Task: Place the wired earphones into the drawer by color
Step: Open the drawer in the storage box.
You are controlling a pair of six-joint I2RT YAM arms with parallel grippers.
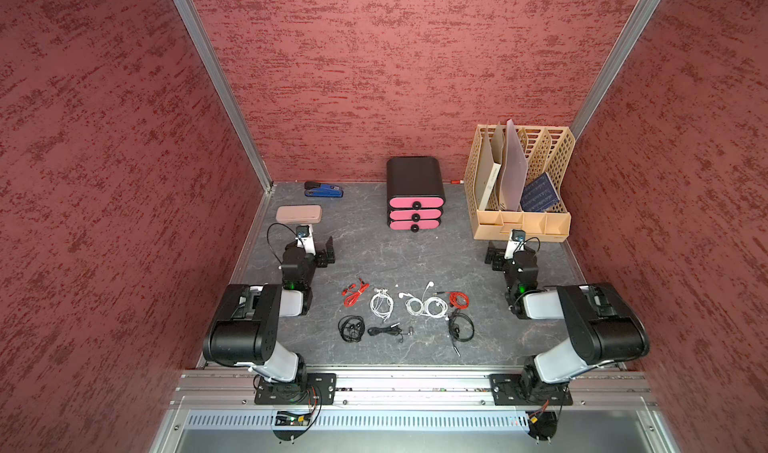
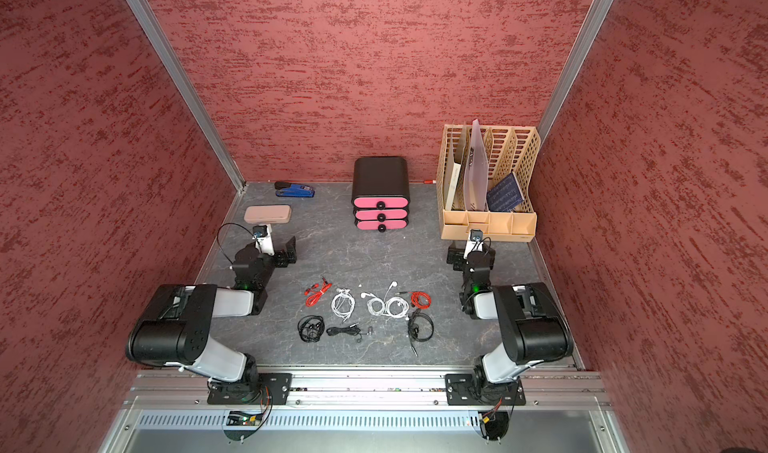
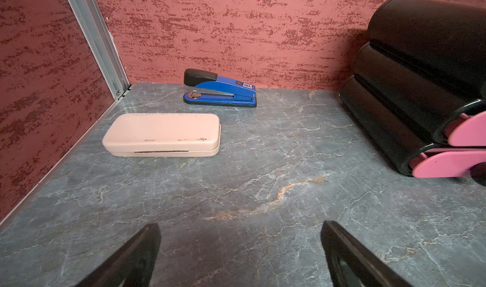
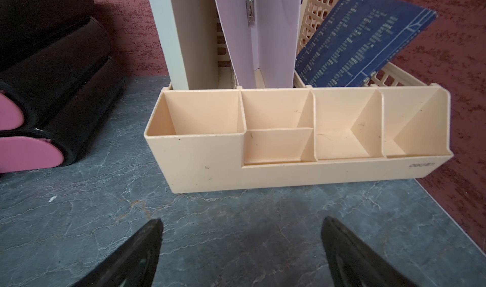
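The wired earphones lie in a loose cluster at the front middle of the table in both top views: red bundles, white bundles and black bundles. Behind them stands the black drawer unit with three pink fronts, all pushed in. My left gripper hovers open and empty over bare table, left of the drawer. My right gripper is open and empty too, right of the drawer. Both grippers are behind the earphones.
A beige case and a blue stapler lie at the back left. A beige file organizer with folders and a blue book stands at the back right, just ahead of my right gripper. Red walls close in three sides.
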